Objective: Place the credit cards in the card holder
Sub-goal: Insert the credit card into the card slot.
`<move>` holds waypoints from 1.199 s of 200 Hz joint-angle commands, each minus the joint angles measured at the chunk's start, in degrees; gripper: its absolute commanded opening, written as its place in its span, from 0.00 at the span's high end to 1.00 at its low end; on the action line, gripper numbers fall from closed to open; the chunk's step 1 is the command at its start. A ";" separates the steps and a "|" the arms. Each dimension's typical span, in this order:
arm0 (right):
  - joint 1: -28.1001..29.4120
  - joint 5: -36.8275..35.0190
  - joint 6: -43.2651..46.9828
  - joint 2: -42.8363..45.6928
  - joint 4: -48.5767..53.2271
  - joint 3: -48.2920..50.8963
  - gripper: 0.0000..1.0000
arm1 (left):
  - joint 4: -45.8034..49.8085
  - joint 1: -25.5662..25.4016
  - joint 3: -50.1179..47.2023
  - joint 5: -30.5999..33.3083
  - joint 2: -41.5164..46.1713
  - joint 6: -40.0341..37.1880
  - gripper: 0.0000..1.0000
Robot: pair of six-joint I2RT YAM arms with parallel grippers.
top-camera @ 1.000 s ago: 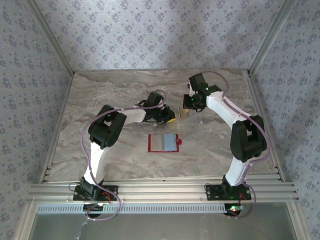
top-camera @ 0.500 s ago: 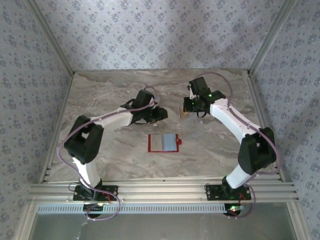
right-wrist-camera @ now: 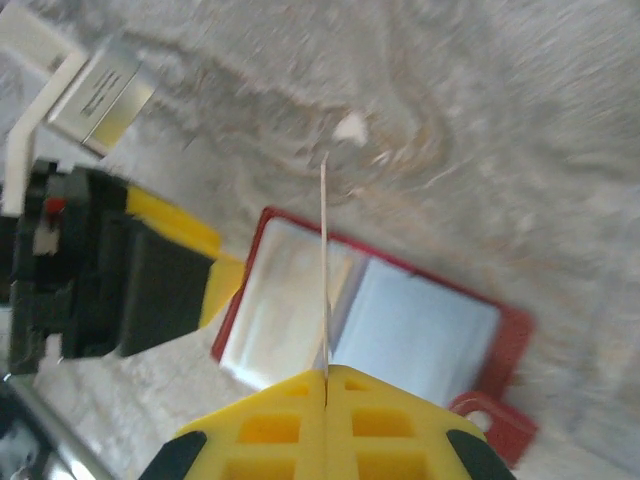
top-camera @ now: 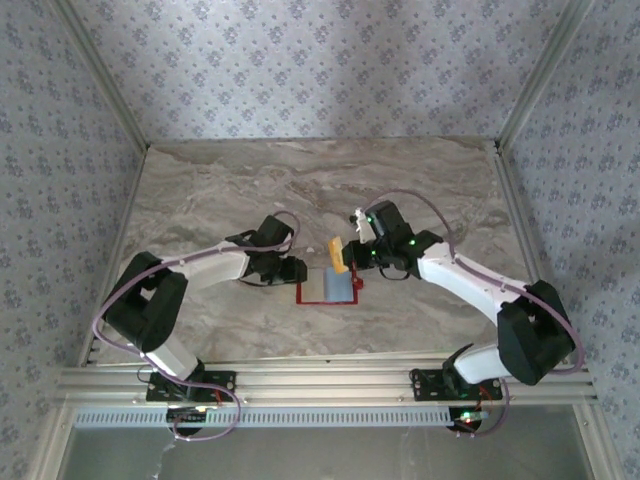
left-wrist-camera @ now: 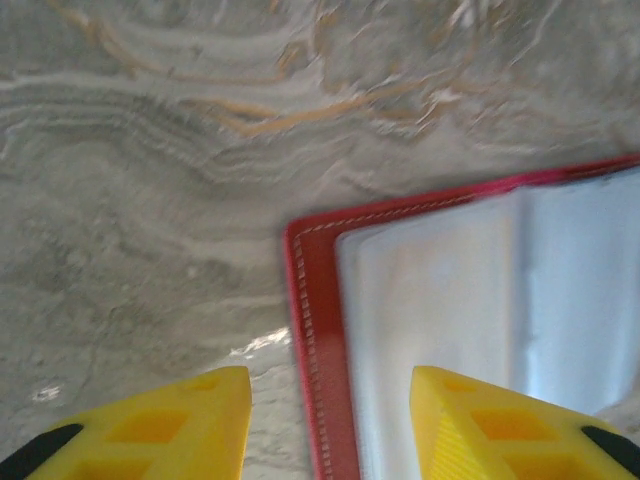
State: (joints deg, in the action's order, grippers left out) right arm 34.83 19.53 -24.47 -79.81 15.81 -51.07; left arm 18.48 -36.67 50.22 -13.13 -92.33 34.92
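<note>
While my right gripper [right-wrist-camera: 325,378] pinches the tan-yellow card [right-wrist-camera: 323,262] above the open card holder [right-wrist-camera: 505,335], left gripper [left-wrist-camera: 330,400] half-spread at its left rim, I judge slotting comes next.

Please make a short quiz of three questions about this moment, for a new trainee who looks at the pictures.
1. True or false: the right pincer is shut on the tan-yellow card, seen edge-on.
2. The red card holder is: A) lying open, B) folded shut, C) standing upright.
3. Fill in: the jaws of the left pincer stand ____.
Key: 1 true; 2 A; 3 open.
</note>
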 commanded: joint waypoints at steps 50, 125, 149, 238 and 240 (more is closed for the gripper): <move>-0.79 12.11 -11.00 0.17 -15.23 10.06 1.00 | -0.44 -0.86 -0.34 2.75 -0.81 -4.15 0.55; -3.36 15.76 -18.87 -3.29 -22.56 15.54 1.00 | -1.78 -1.38 -0.81 2.31 -2.96 -4.68 0.59; -3.76 16.79 -19.29 -4.02 -22.77 15.91 1.00 | -1.87 -1.41 -0.74 2.31 -3.22 -4.68 0.60; -4.48 19.20 -20.01 -7.62 -24.16 16.56 1.00 | -2.20 -1.39 -0.80 2.22 -4.08 -4.51 0.60; -4.44 19.27 -20.00 -7.64 -24.23 16.54 1.00 | -2.15 -1.41 -0.80 2.18 -4.15 -4.51 0.60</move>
State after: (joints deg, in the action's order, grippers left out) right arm 30.74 36.77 -43.83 -86.48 -7.33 -35.27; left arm 17.34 -37.56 49.87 -10.66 -94.56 31.07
